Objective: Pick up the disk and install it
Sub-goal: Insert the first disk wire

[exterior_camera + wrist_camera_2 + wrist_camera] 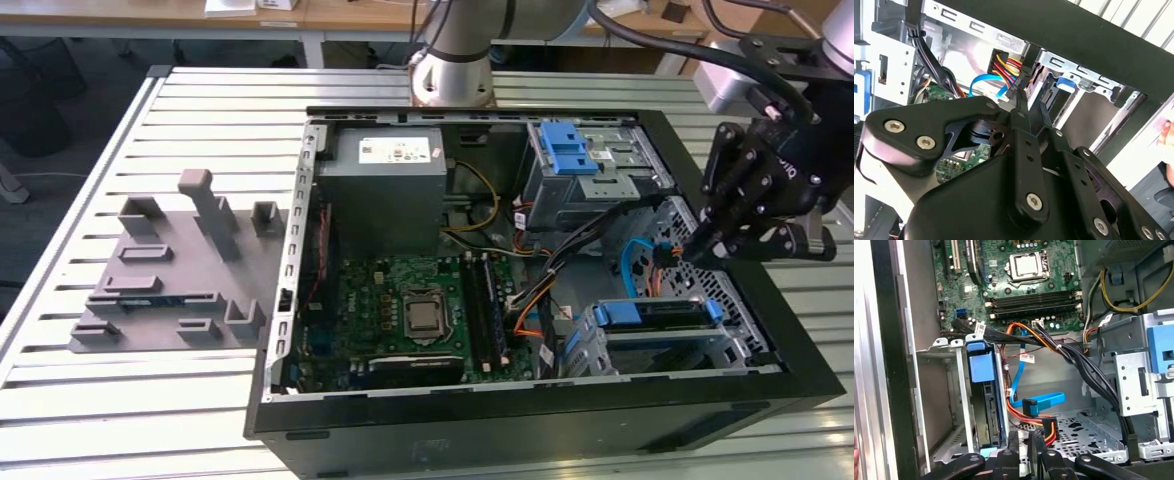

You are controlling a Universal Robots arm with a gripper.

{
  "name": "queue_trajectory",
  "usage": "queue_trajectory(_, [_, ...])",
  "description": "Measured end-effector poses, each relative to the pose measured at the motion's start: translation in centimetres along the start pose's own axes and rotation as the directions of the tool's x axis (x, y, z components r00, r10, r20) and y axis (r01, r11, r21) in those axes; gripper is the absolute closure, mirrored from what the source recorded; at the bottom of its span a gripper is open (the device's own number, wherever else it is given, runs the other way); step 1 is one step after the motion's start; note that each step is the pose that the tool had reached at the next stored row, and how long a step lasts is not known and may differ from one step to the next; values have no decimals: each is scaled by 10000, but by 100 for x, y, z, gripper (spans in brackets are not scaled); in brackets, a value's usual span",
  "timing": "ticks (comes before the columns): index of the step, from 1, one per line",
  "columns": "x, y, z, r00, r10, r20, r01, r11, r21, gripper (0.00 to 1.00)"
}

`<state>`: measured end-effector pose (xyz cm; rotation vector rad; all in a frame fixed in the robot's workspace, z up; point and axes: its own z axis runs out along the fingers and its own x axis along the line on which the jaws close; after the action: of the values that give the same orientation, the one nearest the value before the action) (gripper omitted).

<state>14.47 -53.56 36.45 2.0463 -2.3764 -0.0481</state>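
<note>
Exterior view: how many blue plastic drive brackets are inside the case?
2. One blue bracket sits on the upper drive cage, right of the power supply. The other frames the disk in the lower cage. More may be hidden deeper inside.

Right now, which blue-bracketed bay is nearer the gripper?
The one holding the disk, low in the exterior view; the gripper hangs close by it. The other blue bracket sits farther off, near the power supply.

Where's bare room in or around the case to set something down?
Bare: the slatted metal table on the exterior view's left, bordering the grey plastic slotted stand up to the open black computer case. Crowded: the perforated case floor between the metal drive cages, crossed by orange, blue and black cables, where the gripper hangs.
</note>
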Motion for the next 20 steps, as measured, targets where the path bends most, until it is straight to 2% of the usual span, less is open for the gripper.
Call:
queue_trajectory(5, [-38,-5,10,9996,265,-2,-265,9996,-47,74])
queue_trajectory(6, [-52,-8,12,9996,282,-2,-282,9996,-51,74])
queue_trajectory(7, [-69,-13,15,9996,293,-4,-293,9996,-56,67])
queue_trajectory(11, [-133,-31,30,9995,330,-17,-330,9994,-102,67])
queue_trajectory(18, [-165,-41,69,9983,555,-156,-557,9983,-141,67])
queue_trajectory(20, [-174,-44,76,9979,604,-229,-607,9981,-130,67])
